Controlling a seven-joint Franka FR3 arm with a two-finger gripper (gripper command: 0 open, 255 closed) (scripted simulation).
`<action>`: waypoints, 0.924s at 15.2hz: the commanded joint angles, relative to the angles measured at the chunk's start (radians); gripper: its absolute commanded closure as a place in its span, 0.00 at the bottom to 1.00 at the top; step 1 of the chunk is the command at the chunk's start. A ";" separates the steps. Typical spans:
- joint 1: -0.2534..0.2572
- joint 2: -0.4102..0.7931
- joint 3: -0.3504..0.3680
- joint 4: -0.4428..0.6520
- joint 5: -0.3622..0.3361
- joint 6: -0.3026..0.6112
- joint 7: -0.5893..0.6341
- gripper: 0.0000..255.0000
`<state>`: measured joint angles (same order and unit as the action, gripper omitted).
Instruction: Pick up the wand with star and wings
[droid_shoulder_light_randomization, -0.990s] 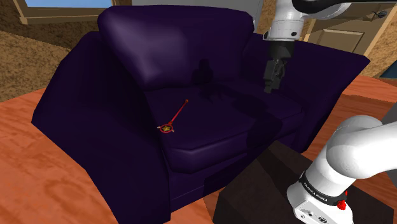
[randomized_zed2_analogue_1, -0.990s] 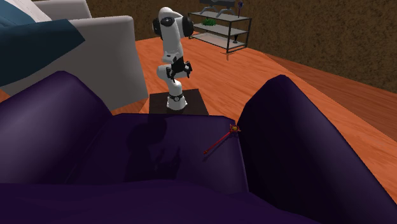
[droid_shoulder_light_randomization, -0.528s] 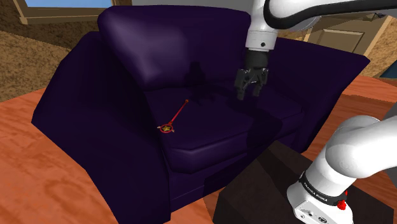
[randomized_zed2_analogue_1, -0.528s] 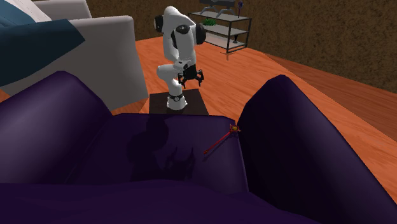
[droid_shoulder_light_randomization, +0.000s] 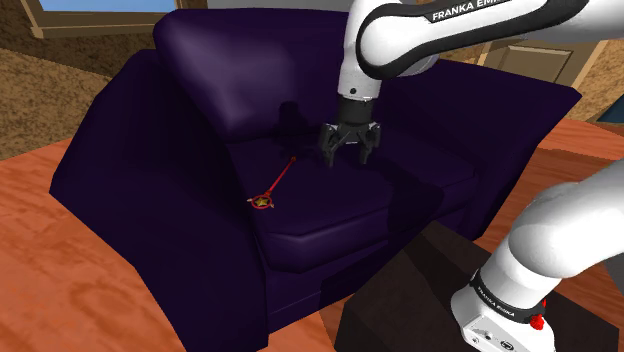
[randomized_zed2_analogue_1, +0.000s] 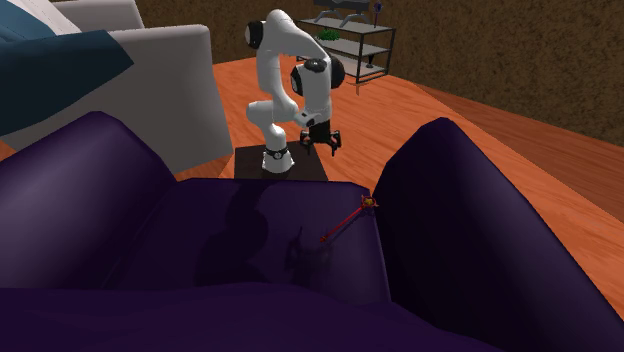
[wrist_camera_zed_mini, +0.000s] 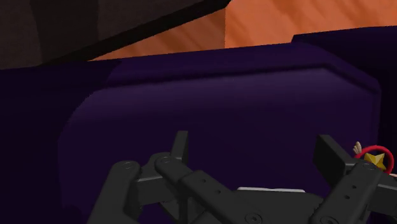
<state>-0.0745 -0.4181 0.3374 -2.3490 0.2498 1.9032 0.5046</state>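
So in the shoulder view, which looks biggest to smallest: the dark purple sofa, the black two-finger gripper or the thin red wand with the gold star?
1. dark purple sofa, by far.
2 and 3. black two-finger gripper and thin red wand: similar length, gripper bulkier, too close to rank.

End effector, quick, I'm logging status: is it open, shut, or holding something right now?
End effector: open, holding nothing; the wand lies on the sofa, not grasped.
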 joint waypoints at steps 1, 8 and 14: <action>-0.018 0.075 0.042 0.037 -0.017 0.054 0.100 0.00; -0.068 0.365 0.140 0.215 -0.175 0.181 0.461 0.00; -0.043 0.621 0.130 0.422 -0.362 0.207 0.764 0.00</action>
<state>-0.1245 0.1606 0.4735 -1.9669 -0.0802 2.1130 1.2147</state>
